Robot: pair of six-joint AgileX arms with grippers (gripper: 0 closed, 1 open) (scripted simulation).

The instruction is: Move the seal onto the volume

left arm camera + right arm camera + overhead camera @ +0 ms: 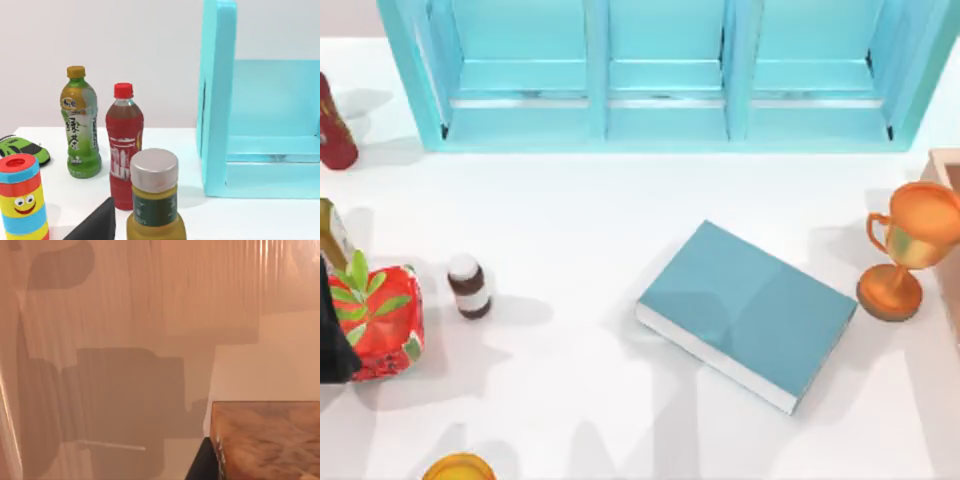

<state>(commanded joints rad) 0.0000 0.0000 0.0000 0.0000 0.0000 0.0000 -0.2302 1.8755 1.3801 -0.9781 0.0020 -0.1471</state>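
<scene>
The large thick hardcover volume [745,312] with a plain teal-blue cover and white page edges lies flat on the white worktop [580,230], right of the top view's centre and turned at a slant, its top bare. Behind it, a light-blue shelf unit [660,130] with three open bays runs along the upper edge of the frame. A copper-coloured trophy cup [908,250] stands near the book at the right edge. Well apart, at middle left, a small brown bottle with a white cap [470,286] stands beside a red patterned pot with green leaves [382,322]. A larger dark red object [332,125] sits at upper left, and a yellow-orange round thing [458,468] at the lower edge. My left wrist camera faces a green tea bottle with a yellow cap [80,125], a red drink bottle with a red cap [124,150], a yellowish jar with a silver lid [154,200], a striped toy cylinder with a smiling face [20,200] and a green toy car [22,149]. A dark wedge of my left claw [96,224] pokes in beside the jar. My right wrist camera faces a pale shadowed surface and a patterned wooden block [270,440], with a dark edge of my right claw [201,461] next to it. I cannot tell whether either claw is spread or pressed together.
</scene>
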